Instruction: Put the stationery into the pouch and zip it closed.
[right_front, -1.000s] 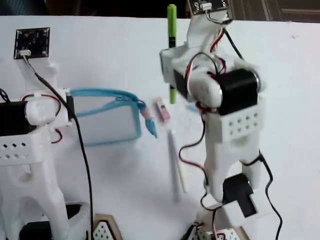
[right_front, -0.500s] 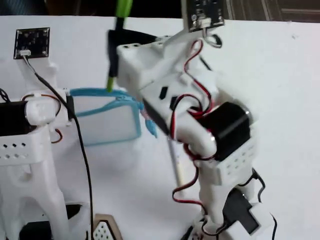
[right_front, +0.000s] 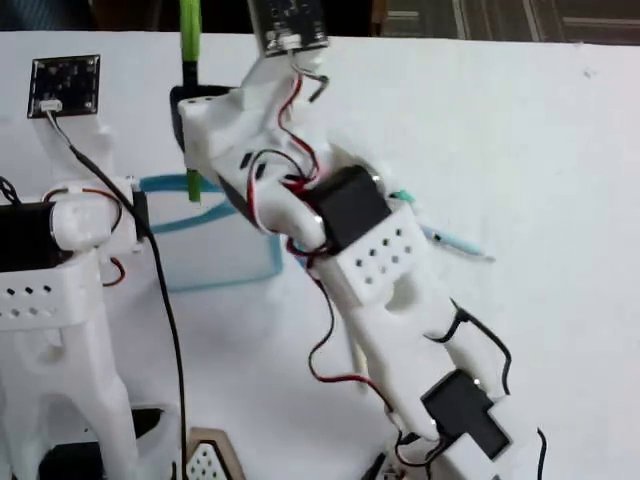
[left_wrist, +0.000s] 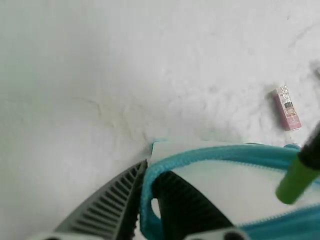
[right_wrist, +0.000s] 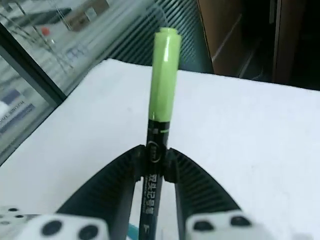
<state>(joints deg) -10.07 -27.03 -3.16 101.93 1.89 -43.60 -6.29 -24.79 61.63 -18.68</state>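
One green marker (right_front: 189, 40) pinched upright in R claw (right_wrist: 155, 156), tip down right over open mouth of pouch (right_front: 222, 250) w/ L claw (left_wrist: 147, 207) clamped on its rim, so prob. just straight drop along marker's long axis.

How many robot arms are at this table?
2. The left arm pinches the pouch rim with the left end effector; the right arm holds a green marker over the pouch in the right end effector.

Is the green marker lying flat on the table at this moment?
No, the right end effector is shut on the green marker, which stands up between its fingers.
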